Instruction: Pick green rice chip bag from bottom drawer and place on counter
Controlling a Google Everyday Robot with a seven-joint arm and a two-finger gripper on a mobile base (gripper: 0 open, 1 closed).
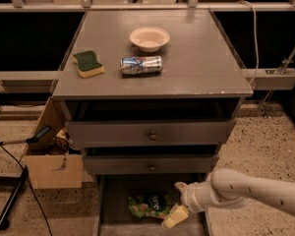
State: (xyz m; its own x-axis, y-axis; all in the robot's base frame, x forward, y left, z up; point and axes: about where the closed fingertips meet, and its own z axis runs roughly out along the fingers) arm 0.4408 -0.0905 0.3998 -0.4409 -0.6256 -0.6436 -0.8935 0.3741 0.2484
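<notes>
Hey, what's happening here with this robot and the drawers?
The robot's arm reaches in from the right, and its gripper, fingers open, sits just right of the green rice chip bag lying in the pulled-out bottom drawer. The bag is not gripped yet. The counter above holds a bowl, a can on its side and a sponge.
</notes>
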